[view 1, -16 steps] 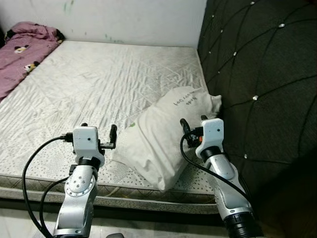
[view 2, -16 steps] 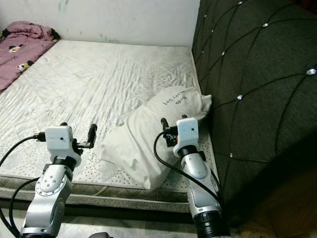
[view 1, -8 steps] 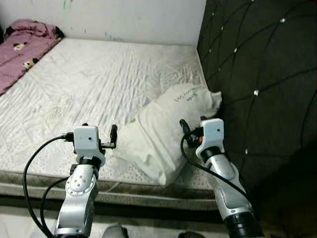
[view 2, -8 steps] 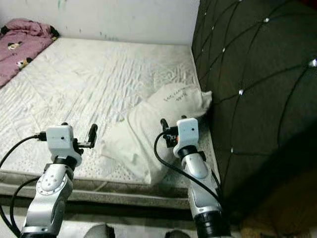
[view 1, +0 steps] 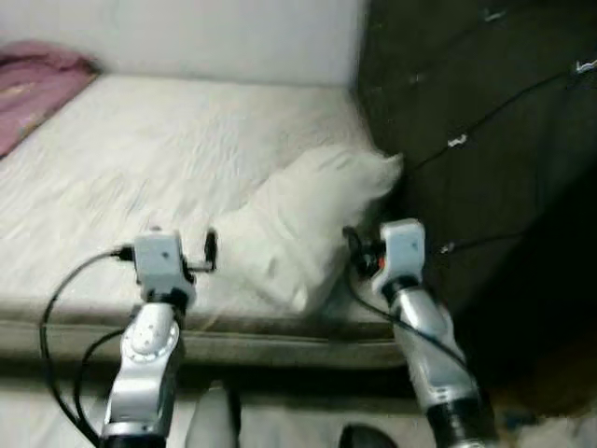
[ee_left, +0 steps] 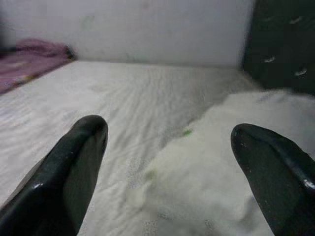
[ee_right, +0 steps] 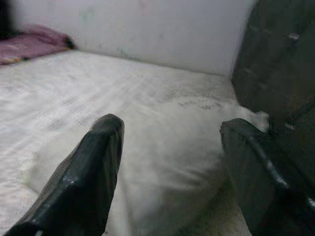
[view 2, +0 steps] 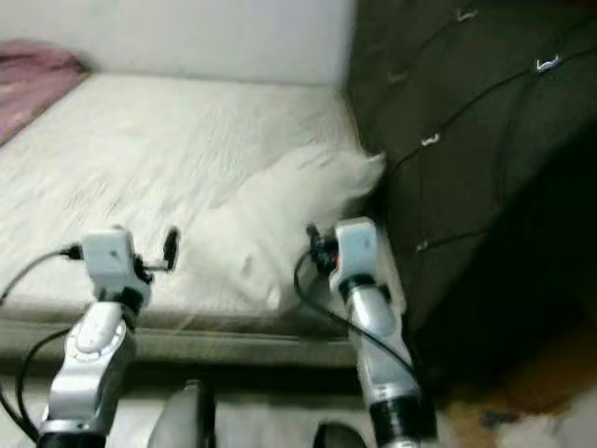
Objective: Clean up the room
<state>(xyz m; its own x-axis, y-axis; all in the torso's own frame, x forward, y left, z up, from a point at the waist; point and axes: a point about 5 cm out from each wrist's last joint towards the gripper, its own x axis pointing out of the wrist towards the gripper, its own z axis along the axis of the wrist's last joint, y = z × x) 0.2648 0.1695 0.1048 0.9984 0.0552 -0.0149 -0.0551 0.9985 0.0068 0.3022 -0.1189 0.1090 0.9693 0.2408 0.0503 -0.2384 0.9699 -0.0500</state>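
Observation:
A white pillow [view 1: 298, 219] lies on the mattress [view 1: 140, 159], its far end against the dark headboard. My left gripper [view 1: 183, 246] hovers over the bed's near edge, just left of the pillow, open with nothing between its fingers. In the left wrist view the pillow [ee_left: 231, 162] lies ahead of the left gripper [ee_left: 172, 172]. My right gripper [view 1: 366, 245] is at the pillow's near right corner, also open and holding nothing. The right wrist view shows the pillow [ee_right: 167, 142] right in front of the right gripper [ee_right: 172, 172]. The eye views are blurred.
A pink blanket [view 1: 37, 79] is bunched at the bed's far left corner. The dark tufted headboard [view 1: 485, 140] rises along the right. A white wall [view 1: 205, 37] backs the bed. The bed's front edge [view 1: 261, 341] runs just below my grippers, with floor beneath.
The whole picture has shifted and blurred, so the camera has moved; the bed edge now sits higher and more floor shows. Both grippers have moved lower, and the pillow has not moved.

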